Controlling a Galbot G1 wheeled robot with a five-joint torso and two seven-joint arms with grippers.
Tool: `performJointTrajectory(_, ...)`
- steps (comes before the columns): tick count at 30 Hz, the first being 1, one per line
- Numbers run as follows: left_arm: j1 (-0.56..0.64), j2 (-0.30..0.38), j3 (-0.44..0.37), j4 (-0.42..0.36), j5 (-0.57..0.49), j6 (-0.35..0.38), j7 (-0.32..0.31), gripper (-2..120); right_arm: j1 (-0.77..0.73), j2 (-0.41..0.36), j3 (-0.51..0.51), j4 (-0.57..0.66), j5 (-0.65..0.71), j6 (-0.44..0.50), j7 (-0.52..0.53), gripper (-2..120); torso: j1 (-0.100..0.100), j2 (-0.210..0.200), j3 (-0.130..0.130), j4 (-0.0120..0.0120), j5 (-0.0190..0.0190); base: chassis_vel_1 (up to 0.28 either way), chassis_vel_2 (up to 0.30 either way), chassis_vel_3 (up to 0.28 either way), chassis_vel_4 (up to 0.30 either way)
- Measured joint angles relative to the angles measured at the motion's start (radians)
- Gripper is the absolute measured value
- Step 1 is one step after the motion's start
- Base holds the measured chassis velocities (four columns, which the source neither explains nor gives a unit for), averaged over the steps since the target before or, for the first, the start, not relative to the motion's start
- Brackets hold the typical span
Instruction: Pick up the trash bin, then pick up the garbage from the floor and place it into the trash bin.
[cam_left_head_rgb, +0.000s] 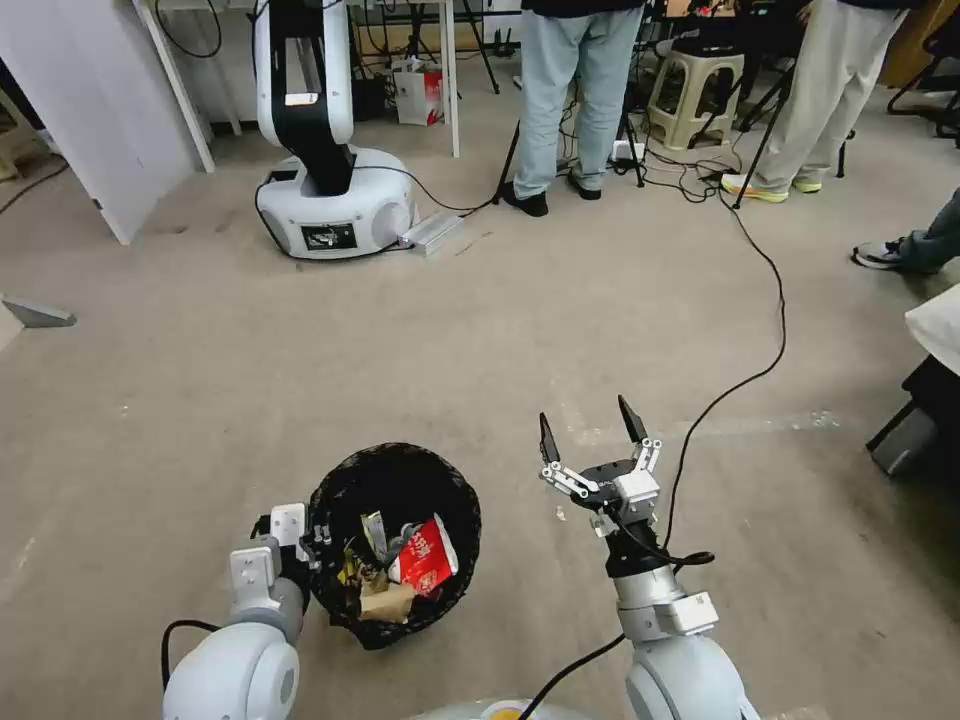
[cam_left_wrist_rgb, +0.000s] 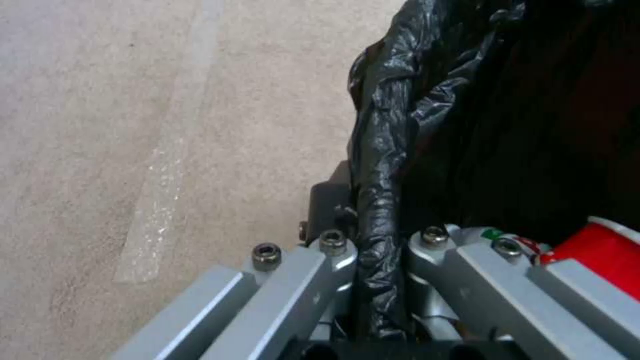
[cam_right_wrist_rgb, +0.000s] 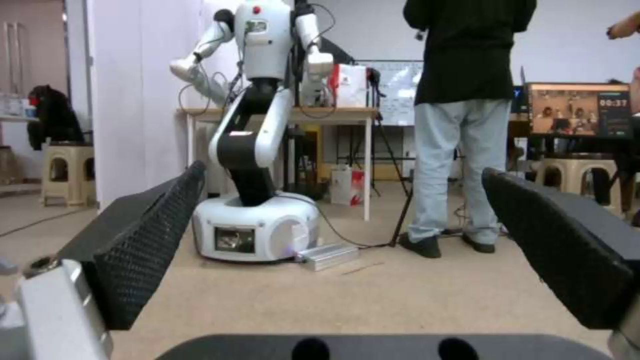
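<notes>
Trash bin (cam_left_head_rgb: 395, 540): low in the head view, just left of centre, at the end of the left arm. Black bag liner folded over the rim; the white wall is barely seen from above.
Bin contents: garbage (cam_left_head_rgb: 425, 558) lies inside, a red wrapper uppermost, with brown paper and yellowish scraps beside it. In the left wrist view a red piece (cam_left_wrist_rgb: 603, 255) shows at the edge, behind the finger links.
Left hand (cam_left_head_rgb: 312, 545): at the bin's left rim. In the wrist view the two finger sets are closed on the bag-covered rim (cam_left_wrist_rgb: 377, 240), one outside the wall, one inside, with the black plastic pinched between them.
Right hand (cam_left_head_rgb: 592, 440): to the right of the bin and apart from it, above bare floor. Fingers spread wide, tips pointing forward, nothing between them. Its wrist view looks level across the room between the two dark textured pads (cam_right_wrist_rgb: 150, 235).
Floor (cam_left_head_rgb: 500, 320): grey-beige, with a pale strip showing beside the bin in the left wrist view.
Other robot (cam_left_head_rgb: 325, 190): white, wheeled base, standing well ahead.
Cable (cam_left_head_rgb: 760, 300): black, running across the floor to the right.
</notes>
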Motion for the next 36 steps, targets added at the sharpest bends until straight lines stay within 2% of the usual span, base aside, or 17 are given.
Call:
performJointTrajectory(6, -0.01, -0.009, 0.001, 0.007, -0.017, -0.026, 0.008, 3, -0.001, 0.0, -0.003, -0.01, -0.004, 0.006, -0.009, 100, 0.0, 0.0, 0.0, -0.0004, -0.0009, 0.0, 0.0, 0.0, 0.0)
performJointTrajectory(7, -0.013, -0.01, 0.001, 0.007, -0.02, -0.03, 0.01, 9, 0.0, -0.001, -0.004, -0.011, -0.004, 0.007, -0.011, 100, 0.0, 0.0, 0.0, -0.0005, -0.0016, 0.0, 0.0, 0.0, 0.0)
performJointTrajectory(9, -0.015, -0.011, 0.001, 0.007, -0.024, -0.034, 0.012, 12, 0.0, -0.001, -0.005, -0.012, -0.004, 0.007, -0.013, 100, 0.0, 0.0, 0.0, -0.0006, -0.0019, 0.0, 0.0, 0.0, 0.0)
performJointTrajectory(11, -0.02, -0.011, 0.001, 0.007, -0.033, -0.042, 0.016, 23, 0.001, 0.0, -0.007, -0.014, -0.005, 0.008, -0.017, 100, 0.0, 0.0, 0.0, -0.0008, -0.0023, 0.0, 0.0, 0.0, 0.0)
performJointTrajectory(15, -0.024, -0.012, 0.001, 0.007, -0.038, -0.051, 0.023, 32, 0.001, 0.0, -0.008, -0.018, -0.007, 0.01, -0.022, 100, 0.0, 0.0, 0.0, -0.0009, -0.0025, 0.0, 0.0, 0.0, 0.0)
performJointTrajectory(17, -0.026, -0.013, 0.001, 0.007, -0.04, -0.056, 0.027, 43, 0.001, 0.0, -0.009, -0.02, -0.008, 0.012, -0.025, 100, 0.0, 0.0, 0.0, -0.0009, -0.0025, 0.0, 0.0, 0.0, 0.0)
performJointTrajectory(19, -0.027, -0.013, 0.001, 0.007, -0.041, -0.058, 0.029, 45, 0.0, 0.0, -0.009, -0.021, -0.009, 0.013, -0.026, 100, 0.0, 0.0, 0.0, -0.0009, -0.0025, 0.0, 0.0, 0.0, 0.0)
performJointTrajectory(21, -0.03, -0.016, 0.003, 0.003, -0.045, -0.064, 0.034, 58, 0.0, 0.001, -0.013, -0.029, -0.014, 0.018, -0.033, 100, 0.0, 0.0, 0.0, -0.0009, -0.0024, 0.0, 0.0, 0.0, 0.0)
performJointTrajectory(23, -0.031, -0.017, 0.003, 0.002, -0.046, -0.064, 0.035, 62, 0.0, 0.001, -0.014, -0.03, -0.015, 0.018, -0.035, 100, 0.0, 0.0, 0.0, -0.0009, -0.0023, 0.0, 0.0, 0.0, 0.0)
performJointTrajectory(25, -0.038, -0.018, -0.001, -0.002, -0.055, -0.065, 0.036, 75, 0.0, 0.001, -0.017, -0.033, -0.019, 0.021, -0.043, 100, 0.0, 0.0, 0.0, -0.0009, -0.0023, 0.0, 0.0, 0.0, 0.0)
performJointTrajectory(26, -0.038, -0.018, -0.001, -0.002, -0.055, -0.065, 0.036, 75, 0.0, 0.001, -0.017, -0.033, -0.019, 0.021, -0.043, 100, 0.0, 0.0, 0.0, -0.0009, -0.0023, 0.0, 0.0, 0.0, 0.0)
performJointTrajectory(29, -0.051, -0.017, -0.012, -0.004, -0.072, -0.067, 0.036, 88, -0.003, 0.0, -0.019, -0.037, -0.024, 0.026, -0.05, 100, 0.0, 0.0, 0.0, -0.0007, -0.0018, 0.0, 0.0, 0.0, 0.0)
performJointTrajectory(30, -0.051, -0.017, -0.012, -0.004, -0.072, -0.067, 0.036, 88, -0.003, 0.0, -0.019, -0.037, -0.024, 0.026, -0.05, 100, 0.0, 0.0, 0.0, -0.0007, -0.0018, 0.0, 0.0, 0.0, 0.0)
performJointTrajectory(32, -0.065, -0.016, -0.018, 0.001, -0.081, -0.068, 0.033, 97, -0.005, 0.0, -0.022, -0.038, -0.028, 0.029, -0.055, 100, 0.0, 0.0, 0.0, -0.0007, -0.0016, 0.0, 0.0, 0.0, 0.0)
performJointTrajectory(36, -0.08, -0.016, -0.018, 0.001, -0.087, -0.068, 0.032, 100, -0.005, -0.002, -0.023, -0.038, -0.029, 0.029, -0.059, 100, 0.0, 0.0, 0.0, -0.0006, -0.0015, 0.0, 0.0, 0.0, 0.0)
